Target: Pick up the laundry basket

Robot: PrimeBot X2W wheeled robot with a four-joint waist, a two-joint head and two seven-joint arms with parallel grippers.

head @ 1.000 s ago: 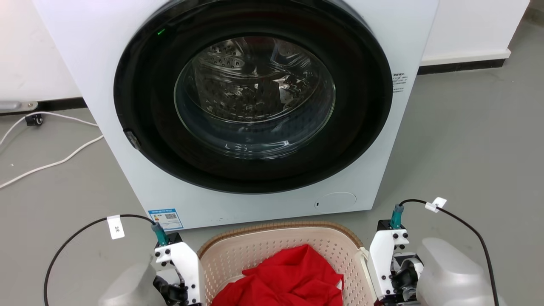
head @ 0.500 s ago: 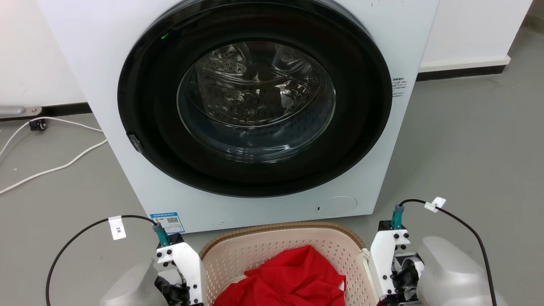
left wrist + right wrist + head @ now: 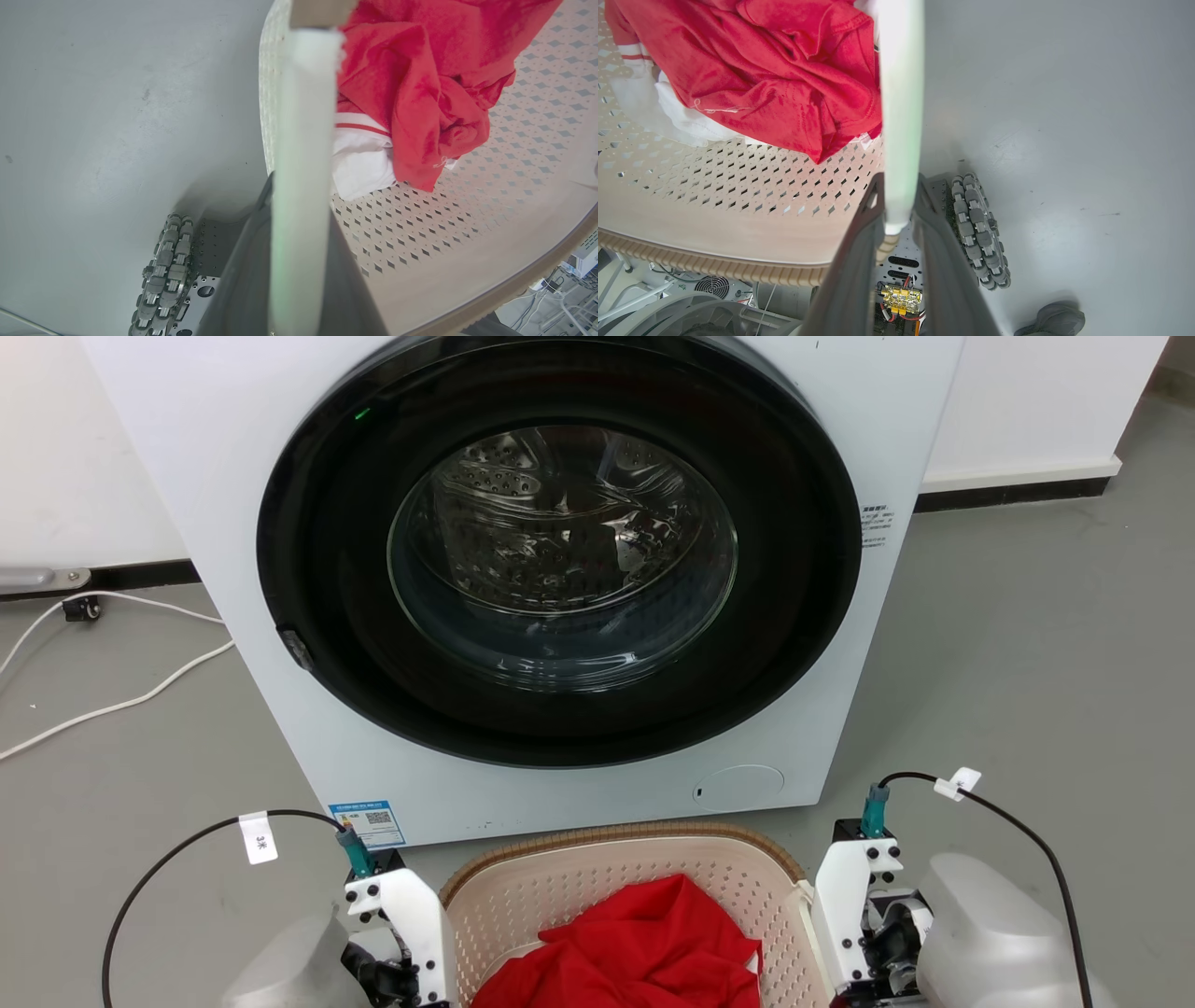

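My left gripper [image 3: 296,205] is clamped on the laundry basket [image 3: 597,887] by its white side handle [image 3: 303,116], one dark finger pressed to each side of the bar. My right gripper [image 3: 899,191] pinches the opposite handle [image 3: 901,93] the same way. The basket sits at six o'clock in the head view, between my two wrists. It holds a crumpled red garment [image 3: 644,943] lying over a white cloth [image 3: 359,163] with a thin red stripe.

By the left fingers, at seven o'clock in the left wrist view, is a roller wheel [image 3: 166,275] of my base. Its twin [image 3: 978,228] lies at four o'clock in the right wrist view.

At twelve o'clock from the brown rim stands the washing machine [image 3: 233,476], its round door [image 3: 560,551] shut, very near the rim. Whether they touch I cannot tell. Open grey floor [image 3: 1027,644] stretches at three o'clock. At nine o'clock a white cord [image 3: 121,695] trails over the floor.

A green light [image 3: 362,414] glows at eleven o'clock on the door ring. A blue sticker [image 3: 366,821] with a QR code sits at the washer's lower left corner, its print too small to read, as is the small print [image 3: 878,523] at its right edge. The tag [image 3: 259,837] on my left cable reads "3米"
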